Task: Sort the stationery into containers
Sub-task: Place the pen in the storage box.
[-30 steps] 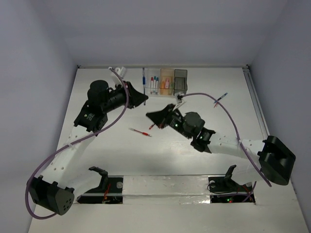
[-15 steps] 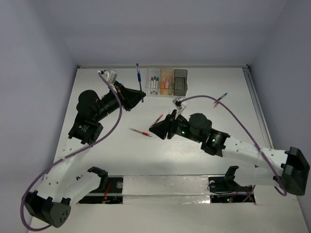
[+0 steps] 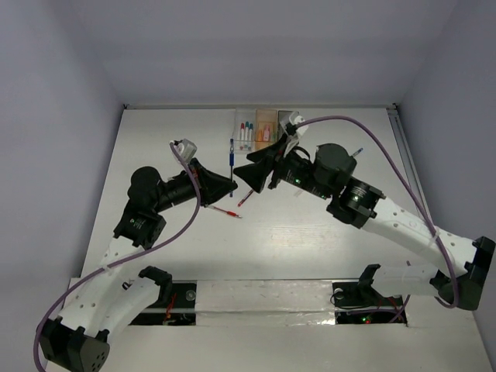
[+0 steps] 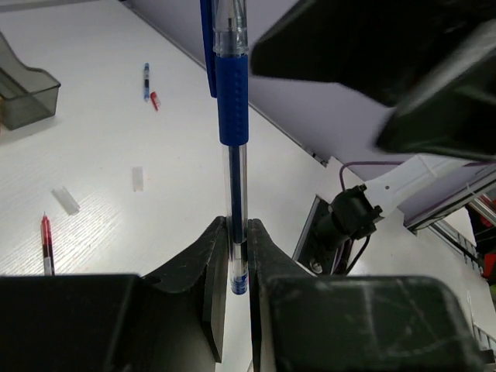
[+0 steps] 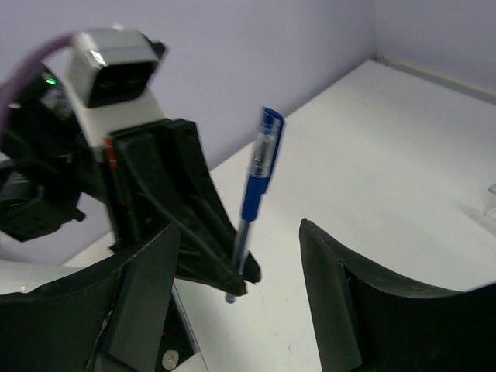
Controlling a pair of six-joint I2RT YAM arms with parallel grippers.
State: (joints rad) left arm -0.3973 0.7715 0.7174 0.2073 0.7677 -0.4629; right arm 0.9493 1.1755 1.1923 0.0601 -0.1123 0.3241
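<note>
Blue was the pen [image 4: 232, 101] at the middle of things. The left gripper [image 4: 235, 232] had its jaws pinched tight on the clear lower barrel, so the pen stood up out of the fingers with its blue grip and clip above. In the overhead view it hung over the centre of the table, just below the row of bins.

The right gripper [image 3: 246, 178] faced it from the right, jaws spread wide and holding nothing. In the right wrist view the pen stood between the two fingers [image 5: 147, 302] with a gap on each side.

At the upper centre overhead, the clear bin [image 3: 238, 128] held several markers, and the orange bin [image 3: 263, 118] sat against its right side. The grey bin [image 4: 27, 97] showed at the left edge of the left wrist view.

A red pen [image 3: 225, 211] and another thin red pen [image 3: 246, 198] lay loose on the white table [image 3: 155, 139] below the grippers. In the left wrist view a blue pen and a short red one [image 4: 146, 77] lay at upper left, with two small pale blocks [image 4: 137, 178] below them.
</note>
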